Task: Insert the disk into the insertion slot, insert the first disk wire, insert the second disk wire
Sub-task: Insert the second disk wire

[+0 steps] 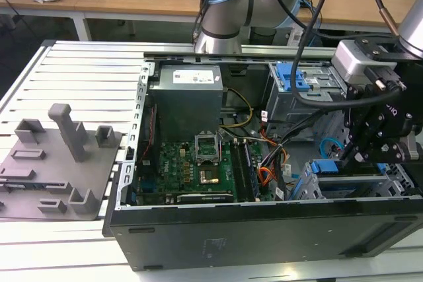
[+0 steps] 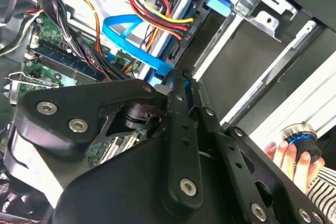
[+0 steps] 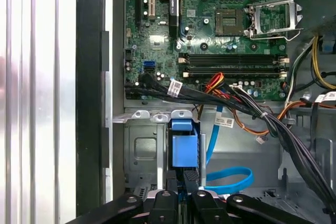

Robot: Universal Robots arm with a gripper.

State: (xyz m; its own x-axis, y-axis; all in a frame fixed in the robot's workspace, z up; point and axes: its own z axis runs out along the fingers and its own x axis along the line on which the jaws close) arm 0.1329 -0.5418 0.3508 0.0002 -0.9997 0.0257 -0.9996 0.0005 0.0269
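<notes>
The disk (image 3: 184, 148), framed in its blue caddy (image 1: 332, 166), sits inside the silver insertion slot (image 3: 140, 153) at the case's corner on the exterior view's right. My gripper (image 1: 351, 156) hangs right over the disk's rear edge. Its fingertips (image 2: 176, 85) are pressed together on the dark plug end of the second disk wire (image 2: 123, 30), the light-blue cable looping away (image 3: 227, 179). The first disk wire (image 2: 157, 14), a red, orange and black bundle, ends in a black plug (image 2: 185, 28) lying against the disk's edge beside my fingers.
The motherboard (image 1: 198, 166) and power supply (image 1: 188, 94) fill the open case. A taller grey cage with a blue latch (image 1: 294, 77) stands behind. Black cable bundles (image 3: 294, 140) run close by. A grey fixture (image 1: 59, 156) lies on the table. A person's hand (image 2: 294, 158) holds a knob.
</notes>
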